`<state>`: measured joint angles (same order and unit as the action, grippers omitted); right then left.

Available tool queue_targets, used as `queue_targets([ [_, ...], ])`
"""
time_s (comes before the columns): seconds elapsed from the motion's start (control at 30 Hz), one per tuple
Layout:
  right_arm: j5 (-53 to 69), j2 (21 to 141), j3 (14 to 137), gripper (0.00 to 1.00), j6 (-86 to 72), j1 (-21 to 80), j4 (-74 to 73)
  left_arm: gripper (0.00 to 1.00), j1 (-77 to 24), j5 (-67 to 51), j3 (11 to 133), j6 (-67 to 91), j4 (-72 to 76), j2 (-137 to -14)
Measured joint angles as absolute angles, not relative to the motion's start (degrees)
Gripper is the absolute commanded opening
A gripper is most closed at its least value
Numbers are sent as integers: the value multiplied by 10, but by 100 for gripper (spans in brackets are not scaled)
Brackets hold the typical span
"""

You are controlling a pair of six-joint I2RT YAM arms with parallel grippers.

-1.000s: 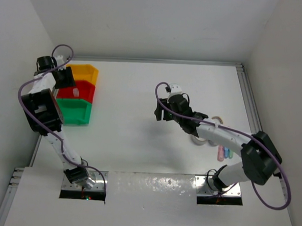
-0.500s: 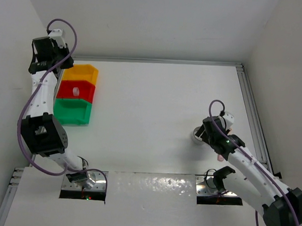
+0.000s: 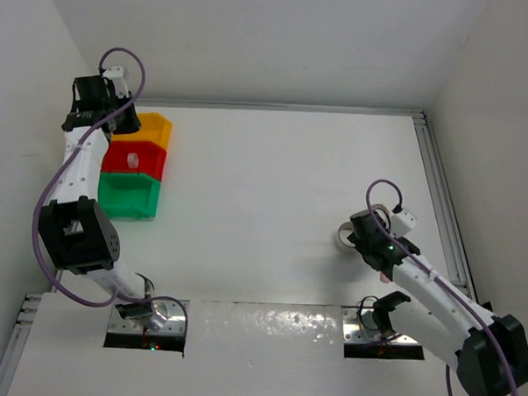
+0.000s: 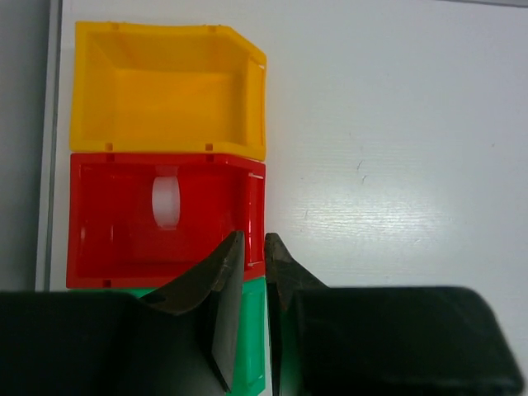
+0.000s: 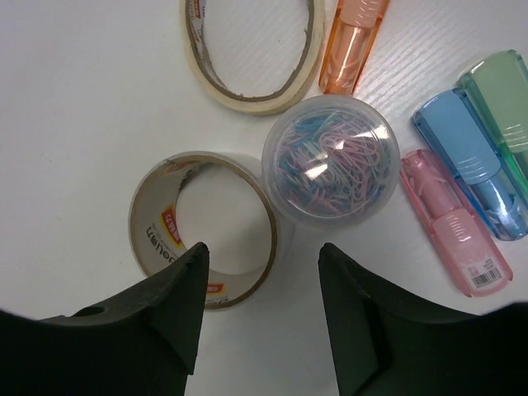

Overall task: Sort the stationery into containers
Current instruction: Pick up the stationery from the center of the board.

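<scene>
Right pincer (image 5: 264, 285) closing, jaws about half open, nothing between them. It hangs over the stationery cluster near the right edge of the counter (image 3: 273, 181), toward the near side. Below it lies a white tape roll (image 5: 153, 235), flat, with printed lettering inside its core. The roll sits against a clear tub of paper clips (image 5: 330, 165). A beige tape roll (image 5: 247, 97) lies flat just beyond the tub, with an orange stick (image 5: 353, 41) beside it. To the tub's right, side by side: pink stick (image 5: 454, 227), blue stick (image 5: 466, 161), green stick (image 5: 503, 99).

Left pincer (image 4: 254, 272) clenched, only a thin slit between the tips, gripping nothing. It is held high above the far-left corner, looking down on the bins. The bins stand in a row along the left edge: yellow bin (image 4: 252, 99) farthest, red bin (image 4: 256, 206) in the middle, green bin (image 4: 252, 363) nearest, mostly hidden by the fingers. A second white roll (image 4: 166, 200) stands on edge inside the red bin.
</scene>
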<state>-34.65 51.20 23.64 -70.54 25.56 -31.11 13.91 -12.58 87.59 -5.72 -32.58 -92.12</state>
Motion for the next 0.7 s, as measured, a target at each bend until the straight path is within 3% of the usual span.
queue_targets([
  [0.4,-345,615,219,44,-725,241,-227,17,133,-130,869,-51,-337,-921],
  [0.7,-341,639,206,0,-711,240,-197,29,130,-156,872,-36,-354,-921],
])
